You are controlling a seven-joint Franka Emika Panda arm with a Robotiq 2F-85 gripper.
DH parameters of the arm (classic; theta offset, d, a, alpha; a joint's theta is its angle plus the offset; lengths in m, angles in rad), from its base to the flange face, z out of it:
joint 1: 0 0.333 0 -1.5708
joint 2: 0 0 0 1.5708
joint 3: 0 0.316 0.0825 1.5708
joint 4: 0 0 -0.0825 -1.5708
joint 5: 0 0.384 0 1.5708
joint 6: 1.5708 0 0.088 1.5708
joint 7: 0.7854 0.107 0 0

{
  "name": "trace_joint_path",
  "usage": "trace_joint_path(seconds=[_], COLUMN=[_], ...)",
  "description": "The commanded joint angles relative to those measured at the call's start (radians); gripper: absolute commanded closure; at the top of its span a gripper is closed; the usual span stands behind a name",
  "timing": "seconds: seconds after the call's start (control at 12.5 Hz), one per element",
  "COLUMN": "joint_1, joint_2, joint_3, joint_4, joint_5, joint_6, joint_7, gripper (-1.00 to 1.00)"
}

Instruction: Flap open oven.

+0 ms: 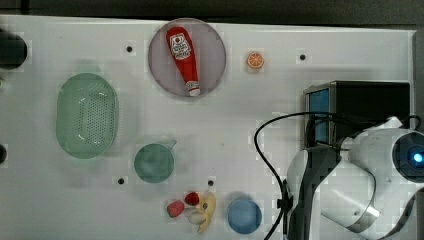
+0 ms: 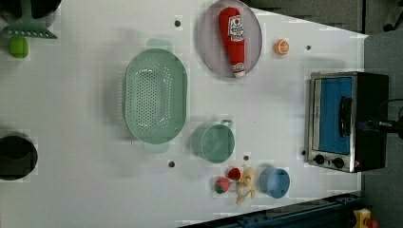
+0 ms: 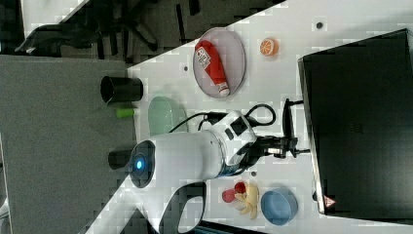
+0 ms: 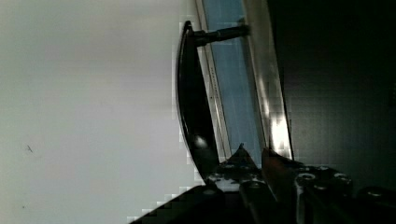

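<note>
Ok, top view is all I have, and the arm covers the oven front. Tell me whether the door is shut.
Observer: Shut. In the left view the oven has its blue glass door lying flush in the silver frame.
Operator: Now give me the gripper against the handle.
Observer: In the wrist view the gripper sits at one end of the black bar handle. Its fingertips are slightly apart, and glass, not the handle, shows between them.
Operator: Tell me where the knobs are.
Observer: In the left view the two dark knobs sit on the front strip beside the door, at the end nearest the blue cup.
</note>
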Motion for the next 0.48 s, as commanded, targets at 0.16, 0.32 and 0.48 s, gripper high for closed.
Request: trace_joint_path(seconds=[0.16,0.32,0.48], joint_1=[0.02,0.023,0.024], joint_2=[0.027,0.047,0.066], joint_3=[0.003,0.004,0.006], joint_4=[-0.01,-0.022,-0.026], joint_5=[0.006,0.006,0.006], joint_6=[0.085,0.098,0.125], joint_7=[-0.048,-0.049,-0.049], gripper=[0.65,0.65,0.65])
